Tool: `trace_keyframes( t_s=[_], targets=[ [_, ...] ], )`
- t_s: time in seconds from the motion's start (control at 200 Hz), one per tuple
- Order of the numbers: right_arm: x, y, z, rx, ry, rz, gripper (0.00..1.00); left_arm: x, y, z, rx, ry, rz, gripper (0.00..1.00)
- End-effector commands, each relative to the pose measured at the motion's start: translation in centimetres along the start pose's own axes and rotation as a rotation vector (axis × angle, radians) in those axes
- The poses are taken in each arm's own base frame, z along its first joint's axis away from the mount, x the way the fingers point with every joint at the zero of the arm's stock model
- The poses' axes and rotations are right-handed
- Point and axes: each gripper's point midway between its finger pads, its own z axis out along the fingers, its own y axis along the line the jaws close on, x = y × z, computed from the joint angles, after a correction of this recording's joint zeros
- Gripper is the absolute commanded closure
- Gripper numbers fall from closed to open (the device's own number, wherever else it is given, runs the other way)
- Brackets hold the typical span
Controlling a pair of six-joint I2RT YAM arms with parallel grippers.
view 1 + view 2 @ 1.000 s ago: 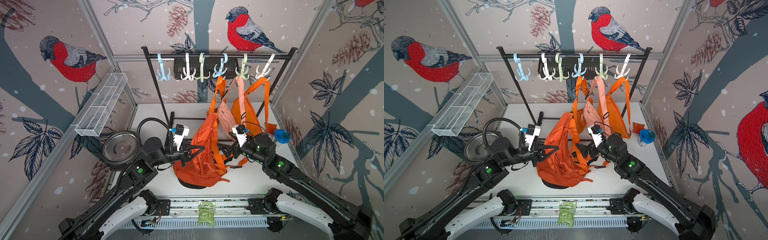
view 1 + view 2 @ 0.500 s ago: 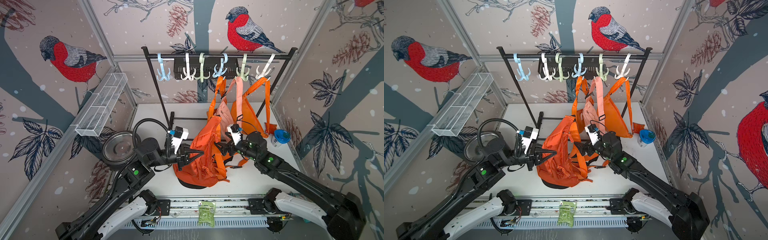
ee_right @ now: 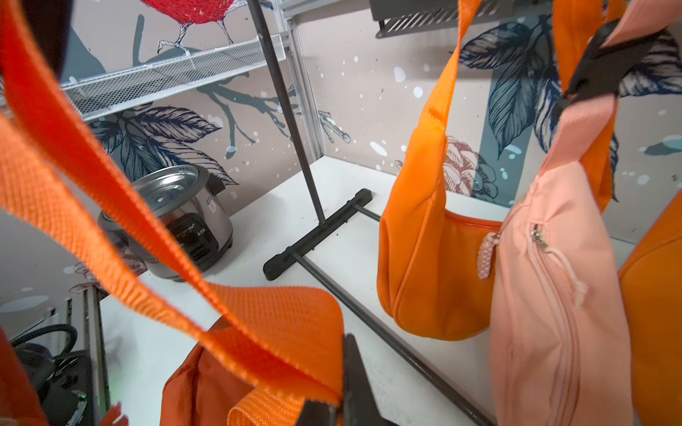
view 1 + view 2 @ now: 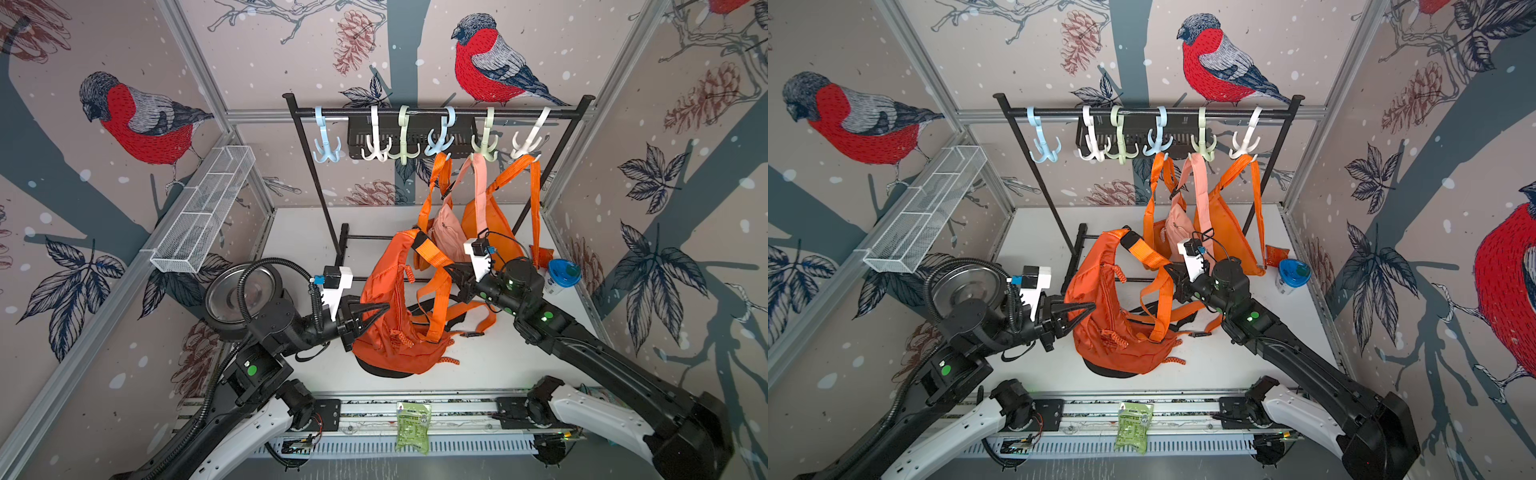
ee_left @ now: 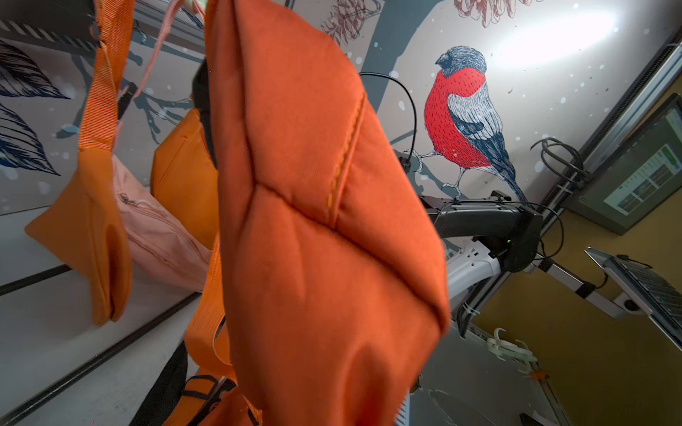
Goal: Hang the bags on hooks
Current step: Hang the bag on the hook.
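**Because it is soft and floppy, the orange bag [image 4: 395, 320] needs two helpers**

The left tool [image 4: 384, 308] is shut tight on the cloth at the side of the orange bag. The bag is right in front of this tool, so close that it fills the left wrist view. I think this pinch keeps the soft bag up in the air so it does not fall. Another orange bag with a dark bottom seems to rest on the table [image 4: 299, 232], low in front of the left tool.

The right tool [image 4: 452, 272] is shut on the bag's wide orange strap [image 4: 432, 255]. In the right wrist view the strap runs between its dark fingers [image 3: 356, 376]. The strap goes up from this tool to the top of the bag, and a strap is what a hook can catch. That is likely why this tool holds the strap and not the cloth.

High above both tools is the black bar [image 4: 436, 112] with its hooks. Above and behind the right tool, three hooks are full, and a pink bag [image 4: 451, 232] hangs there between two orange ones. Over on the left tool's side, a pale blue hook [image 4: 326, 145], a white hook [image 4: 374, 147] and a green hook [image 4: 402, 147] are bare. The bag probably has to go on one of those. The hanging bags are just behind the right tool, so lifting could bump them.
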Motion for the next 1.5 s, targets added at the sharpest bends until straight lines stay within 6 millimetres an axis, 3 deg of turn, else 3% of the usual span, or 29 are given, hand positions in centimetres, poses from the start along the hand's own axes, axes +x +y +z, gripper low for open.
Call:
trace_keyframes(
  t_s=[0.0, 0.175, 0.37, 0.445, 0.69, 0.876, 1.111, 1.496],
  targets=[
    [-3.5, -0.7, -0.2, 0.063, -0.070, 0.006, 0.96, -1.9, 1.5, -1.0, -0.110, -0.120, 0.015, 1.00],
    [-9.7, -0.5, 0.2, 0.105, -0.138, -0.003, 0.97, -3.2, 2.3, -2.2, -0.177, -0.222, 0.017, 1.00],
    [-16.4, -1.4, 2.6, 0.221, -0.162, 0.001, 0.97, -4.3, 2.8, -2.0, -0.182, -0.297, 0.008, 1.00],
    [-17.3, -1.8, 4.9, 0.250, -0.134, -0.006, 0.97, -4.7, 2.8, -1.7, -0.173, -0.311, 0.008, 1.00],
    [-21.8, -1.7, 8.6, 0.298, -0.144, -0.056, 0.97, -6.7, 3.1, -1.0, -0.207, -0.330, 0.014, 1.00],
    [-23.2, -2.1, 11.1, 0.341, -0.124, -0.098, 0.97, -8.1, 3.3, -0.8, -0.230, -0.360, 0.028, 1.00],
    [-24.3, -3.0, 12.7, 0.393, -0.119, -0.131, 0.97, -9.5, 4.2, 0.1, -0.280, -0.362, 0.038, 1.00],
    [-24.0, -4.7, 14.3, 0.458, -0.098, -0.172, 0.95, -10.5, 5.6, 1.2, -0.346, -0.354, 0.019, 1.00]
  ],
)
